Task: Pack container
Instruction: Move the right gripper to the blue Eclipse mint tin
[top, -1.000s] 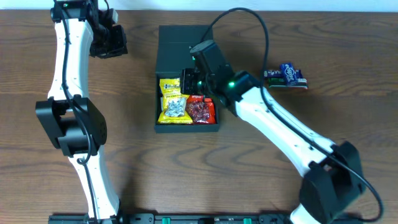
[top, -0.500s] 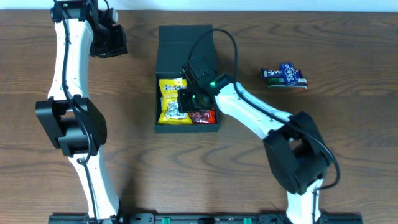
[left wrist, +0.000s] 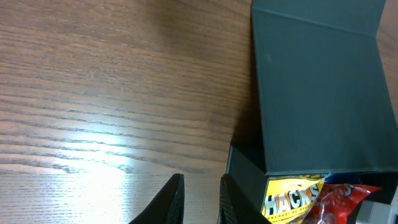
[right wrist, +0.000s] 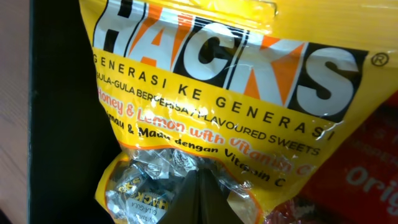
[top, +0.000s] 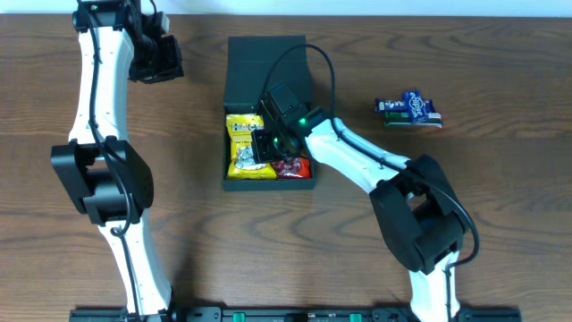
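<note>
Right claw [right wrist: 199, 180], fingers together, has lowered over yellow packet [top: 241, 148] inside container [top: 267, 185], far-middle of counter. Likely tamping contents flat. Blue packet [top: 409, 109] toward far right edge, unpacked. Left claw [left wrist: 200, 199], slightly apart, idle at far left corner.

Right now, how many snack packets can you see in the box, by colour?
Yellow Hacks bag: 1
Red packet: 1
Total: 2 visible in the container
</note>
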You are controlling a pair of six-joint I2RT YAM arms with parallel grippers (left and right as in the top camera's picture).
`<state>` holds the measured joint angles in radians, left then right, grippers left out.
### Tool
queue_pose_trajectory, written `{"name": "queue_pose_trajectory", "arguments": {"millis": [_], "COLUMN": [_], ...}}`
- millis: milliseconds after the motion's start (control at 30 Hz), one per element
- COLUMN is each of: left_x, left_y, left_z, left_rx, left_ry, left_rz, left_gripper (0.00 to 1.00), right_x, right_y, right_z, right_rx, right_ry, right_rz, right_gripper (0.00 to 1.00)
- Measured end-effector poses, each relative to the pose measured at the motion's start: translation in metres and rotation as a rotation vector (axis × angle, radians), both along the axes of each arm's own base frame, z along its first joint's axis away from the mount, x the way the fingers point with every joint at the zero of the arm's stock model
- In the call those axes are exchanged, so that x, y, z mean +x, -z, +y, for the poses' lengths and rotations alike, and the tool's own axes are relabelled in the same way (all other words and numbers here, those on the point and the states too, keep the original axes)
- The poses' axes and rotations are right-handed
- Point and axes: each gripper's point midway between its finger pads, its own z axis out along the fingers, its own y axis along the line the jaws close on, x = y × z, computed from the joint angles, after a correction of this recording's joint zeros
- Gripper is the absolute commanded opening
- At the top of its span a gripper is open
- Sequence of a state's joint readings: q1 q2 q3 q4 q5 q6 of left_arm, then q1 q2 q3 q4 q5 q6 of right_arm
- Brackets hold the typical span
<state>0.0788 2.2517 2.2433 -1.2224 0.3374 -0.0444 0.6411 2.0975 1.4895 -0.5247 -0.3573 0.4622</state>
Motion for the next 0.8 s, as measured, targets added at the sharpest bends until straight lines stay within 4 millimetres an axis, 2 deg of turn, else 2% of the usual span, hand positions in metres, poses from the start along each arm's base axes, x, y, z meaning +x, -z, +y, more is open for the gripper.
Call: {"name": "queue_pose_trajectory", "arguments": {"millis": [100,167,200,233,267,333,400,467,500,533,600,633,733,767,800], "left_x": [0.0,0.0,0.0,0.0,0.0,0.0,0.0,0.0,0.0,0.0,0.0,0.0,0.0,0.0,0.0], "left_y": [0.0,0.0,0.0,0.0,0.0,0.0,0.0,0.0,0.0,0.0,0.0,0.0,0.0,0.0,0.0], "left_z": [0.0,0.0,0.0,0.0,0.0,0.0,0.0,0.0,0.0,0.0,0.0,0.0,0.0,0.0,0.0], "left_rx": [0.0,0.0,0.0,0.0,0.0,0.0,0.0,0.0,0.0,0.0,0.0,0.0,0.0,0.0,0.0], "left_ry": [0.0,0.0,0.0,0.0,0.0,0.0,0.0,0.0,0.0,0.0,0.0,0.0,0.0,0.0,0.0], "left_rz": [0.0,0.0,0.0,0.0,0.0,0.0,0.0,0.0,0.0,0.0,0.0,0.0,0.0,0.0,0.0], "left_gripper": [0.21,0.21,0.21,0.21,0.22,0.23,0.24,0.24,0.24,0.24,0.24,0.24,0.24,0.25,0.25], "right_x": [0.001,0.011,0.017,0.026,0.038,0.056,0.07,0.073,0.074,0.074,0.079,0.083,0.093,0.098,0.101], "right_y": [-0.004,-0.018,-0.029,-0.046,-0.073,-0.126,-0.194,-0.241,-0.262,-0.273,-0.281,-0.275,-0.237,-0.217,-0.206], "right_z": [-0.007,-0.016,-0.02,-0.024,-0.03,-0.043,-0.069,-0.098,-0.118,-0.136,-0.178,-0.196,-0.242,-0.261,-0.271], "right_rx": [-0.003,0.011,0.023,0.043,0.071,0.116,0.147,0.145,0.132,0.114,0.051,0.021,-0.086,-0.141,-0.176], "right_ry": [0.006,0.03,0.044,0.061,0.074,0.102,0.156,0.213,0.258,0.3,0.406,0.456,0.578,0.614,0.627], "right_rz": [0.022,0.008,-0.012,-0.047,-0.109,-0.233,-0.395,-0.505,-0.553,-0.578,-0.594,-0.574,-0.473,-0.431,-0.411], "right_gripper": [0.01,0.03,0.15,0.38,0.62,0.78,0.99,0.99,0.99,0.99,0.99,0.99,0.99,0.99,0.99]}}
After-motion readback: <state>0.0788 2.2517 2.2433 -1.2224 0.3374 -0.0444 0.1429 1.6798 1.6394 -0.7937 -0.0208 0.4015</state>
